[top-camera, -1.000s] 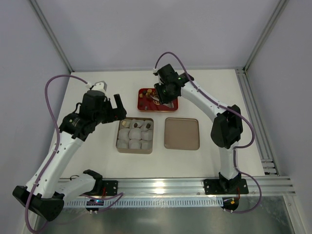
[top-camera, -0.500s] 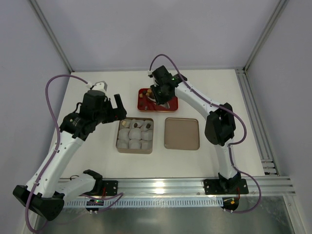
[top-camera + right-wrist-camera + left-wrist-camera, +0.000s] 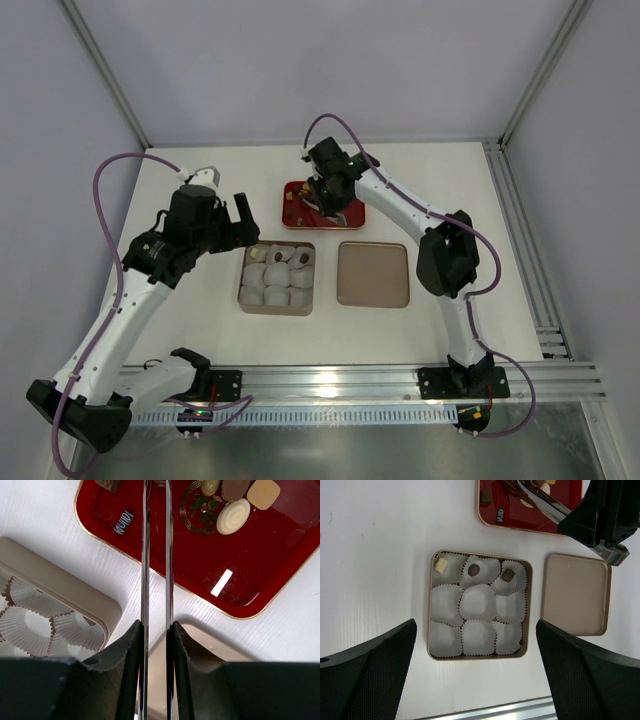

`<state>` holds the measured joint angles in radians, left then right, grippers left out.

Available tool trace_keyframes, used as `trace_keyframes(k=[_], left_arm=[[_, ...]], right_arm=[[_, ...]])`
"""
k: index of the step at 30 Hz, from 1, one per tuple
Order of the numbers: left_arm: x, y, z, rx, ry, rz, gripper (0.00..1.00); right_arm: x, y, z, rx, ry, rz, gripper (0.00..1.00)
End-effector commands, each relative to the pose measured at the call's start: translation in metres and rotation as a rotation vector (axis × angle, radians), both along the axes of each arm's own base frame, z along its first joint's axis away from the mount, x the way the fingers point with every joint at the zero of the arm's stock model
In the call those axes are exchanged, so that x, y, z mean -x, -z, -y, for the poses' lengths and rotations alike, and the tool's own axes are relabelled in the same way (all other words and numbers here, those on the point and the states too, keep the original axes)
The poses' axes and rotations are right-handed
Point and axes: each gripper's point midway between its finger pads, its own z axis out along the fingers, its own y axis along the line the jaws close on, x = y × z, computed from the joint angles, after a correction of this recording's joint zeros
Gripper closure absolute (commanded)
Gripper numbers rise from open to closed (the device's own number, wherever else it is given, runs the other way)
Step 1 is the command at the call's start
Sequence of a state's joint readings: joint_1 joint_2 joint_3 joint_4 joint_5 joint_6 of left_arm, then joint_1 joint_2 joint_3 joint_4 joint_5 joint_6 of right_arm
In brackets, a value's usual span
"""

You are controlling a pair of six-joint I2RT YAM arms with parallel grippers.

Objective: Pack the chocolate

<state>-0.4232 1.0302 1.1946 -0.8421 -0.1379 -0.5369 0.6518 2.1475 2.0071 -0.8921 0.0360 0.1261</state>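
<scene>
Loose chocolate (image 3: 233,516) in cream, tan and dark brown lies in the red tray (image 3: 260,580) toward the far edge of the desk (image 3: 375,555). Three pieces already sit in the far row of paper cups (image 3: 478,602) inside the tan tin (image 3: 431,605) at mid-desk, its lid (image 3: 576,595) just beside it. The right claw (image 3: 315,203) reaches over the tray, its long thin blades drawn narrow. Their tips are out of sight, so I cannot tell whether they pinch a piece. The left claw (image 3: 476,625) hangs wide above the tin, holding nothing. The likely hazard is that so small a sweet could squirt from the slim blades and skitter across the desk, or that the blades could catch the tray's rim and shove it.
</scene>
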Motion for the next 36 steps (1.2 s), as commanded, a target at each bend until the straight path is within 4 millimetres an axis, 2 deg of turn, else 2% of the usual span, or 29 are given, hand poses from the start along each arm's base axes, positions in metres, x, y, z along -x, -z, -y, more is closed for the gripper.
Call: trace_keyframes(k=[1,7,13,16,17,18,20,21,23,24,25,27,28,34,36], left_arm=[[-0.003,-0.018,-0.003,0.0,-0.002,0.054,0.0],[-0.003,-0.019,-0.002,0.005,-0.005,0.054,0.0],[-0.003,-0.022,-0.002,0.009,-0.004,0.061,0.0],[-0.003,-0.025,-0.002,0.013,-0.006,0.068,0.0],[-0.003,-0.024,-0.003,0.01,-0.009,0.066,0.0],[-0.003,-0.027,-0.003,0.012,-0.009,0.07,0.0],[-0.002,-0.03,-0.004,0.013,-0.011,0.076,0.0],[-0.002,-0.034,-0.004,0.014,-0.012,0.084,0.0],[-0.002,-0.042,-0.005,0.018,-0.015,0.102,0.0],[-0.002,-0.044,-0.006,0.018,-0.016,0.105,0.0],[-0.001,-0.047,-0.007,0.017,-0.018,0.11,0.0],[-0.001,-0.054,-0.007,0.021,-0.018,0.124,0.0],[0.0,-0.056,-0.008,0.019,-0.02,0.127,0.0],[0.001,-0.069,-0.01,0.027,-0.024,0.152,0.0],[0.002,-0.069,-0.01,0.03,-0.027,0.153,0.0]], right_arm=[[-0.005,-0.036,-0.002,-0.037,0.006,0.076,0.74],[0.0,-0.078,0.002,-0.093,0.021,0.138,0.77],[0.009,-0.103,0.005,-0.14,0.027,0.165,0.78],[0.021,-0.116,0.004,-0.184,0.017,0.165,0.78],[0.025,-0.113,0.005,-0.185,0.016,0.157,0.78],[0.031,-0.123,0.006,-0.201,0.014,0.172,0.78],[0.047,-0.12,0.001,-0.202,-0.008,0.159,0.78],[0.055,-0.13,0.0,-0.221,-0.015,0.176,0.78],[0.074,-0.124,-0.009,-0.216,-0.048,0.168,0.78],[0.083,-0.13,-0.012,-0.229,-0.056,0.173,0.78],[0.096,-0.122,-0.017,-0.222,-0.074,0.154,0.78],[0.112,-0.127,-0.026,-0.26,-0.099,0.155,0.78],[0.128,-0.118,-0.034,-0.263,-0.122,0.123,0.78],[0.178,-0.102,-0.066,-0.27,-0.21,0.081,0.78],[0.189,-0.097,-0.075,-0.275,-0.234,0.066,0.78]])
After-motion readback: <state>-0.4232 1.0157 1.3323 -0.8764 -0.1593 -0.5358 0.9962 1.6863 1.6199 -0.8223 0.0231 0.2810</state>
